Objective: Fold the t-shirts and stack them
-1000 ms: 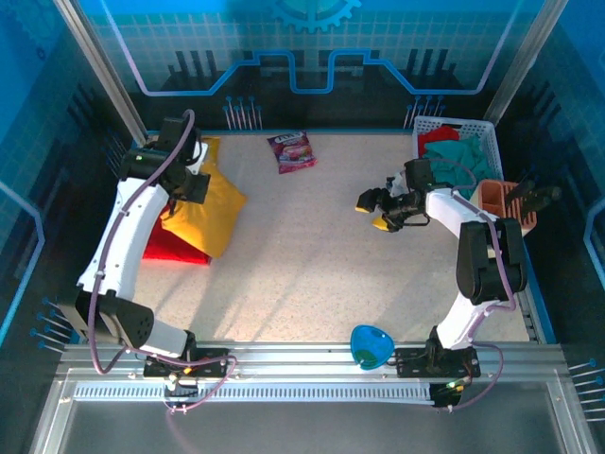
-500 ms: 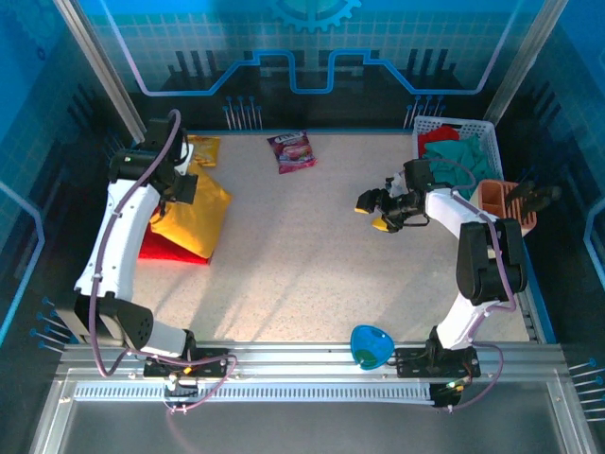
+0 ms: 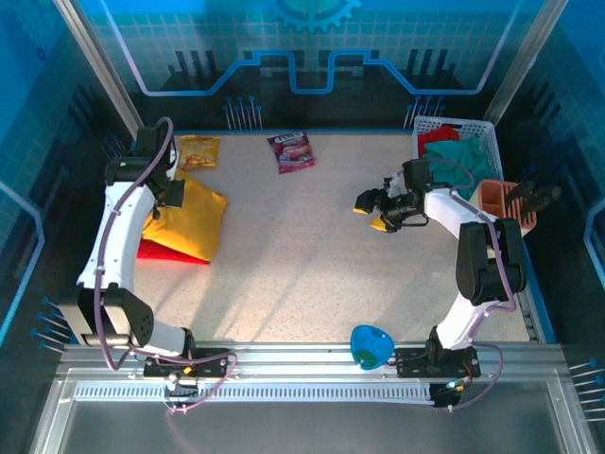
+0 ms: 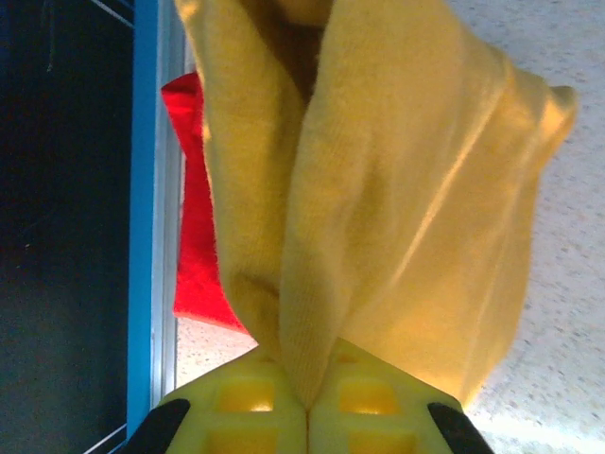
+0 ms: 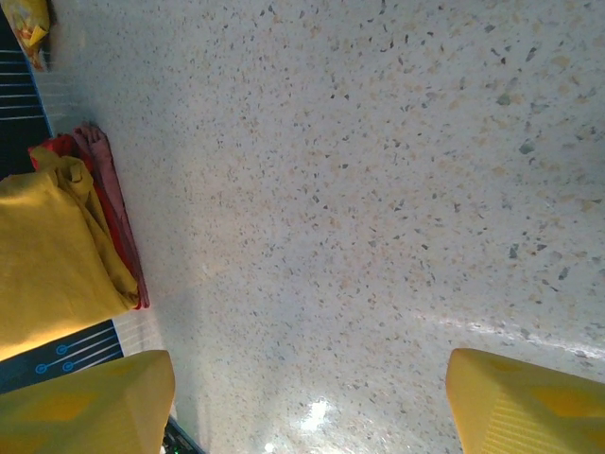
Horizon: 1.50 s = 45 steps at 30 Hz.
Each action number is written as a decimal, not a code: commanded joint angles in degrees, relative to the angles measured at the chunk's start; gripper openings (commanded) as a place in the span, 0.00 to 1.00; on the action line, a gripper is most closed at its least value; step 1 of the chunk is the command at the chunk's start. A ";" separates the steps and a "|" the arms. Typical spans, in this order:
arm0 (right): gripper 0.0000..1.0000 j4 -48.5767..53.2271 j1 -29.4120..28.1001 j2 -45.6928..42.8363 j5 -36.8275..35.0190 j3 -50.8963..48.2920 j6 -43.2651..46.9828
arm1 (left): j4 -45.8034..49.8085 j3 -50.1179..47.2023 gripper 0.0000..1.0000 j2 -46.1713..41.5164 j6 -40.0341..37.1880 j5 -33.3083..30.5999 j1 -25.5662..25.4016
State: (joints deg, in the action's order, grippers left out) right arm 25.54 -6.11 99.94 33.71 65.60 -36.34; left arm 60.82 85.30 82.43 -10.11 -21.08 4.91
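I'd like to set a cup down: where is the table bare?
The table is bare in the middle, between the yellow t-shirt on the left and the right tool, from the purple packet to the near rail. Crowded: the left edge, where it overlaps the red t-shirt, and the far right corner with the basket.

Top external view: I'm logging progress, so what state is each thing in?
red t-shirt: lying flat, partly covered
yellow t-shirt: folded, overlapping red t-shirt
left gripper: shut on yellow t-shirt
right gripper: open, empty
basket: holds clothes
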 commanded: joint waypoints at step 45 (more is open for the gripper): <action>0.76 -4.19 -0.64 -0.70 5.24 -4.83 1.28 | -26.62 -15.80 0.73 9.82 -1.66 -25.73 3.18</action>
State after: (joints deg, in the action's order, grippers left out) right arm 21.37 -6.13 99.94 37.67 61.30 -35.92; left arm 36.27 70.22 91.24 -12.40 -43.94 7.29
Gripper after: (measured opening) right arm 0.764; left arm 0.434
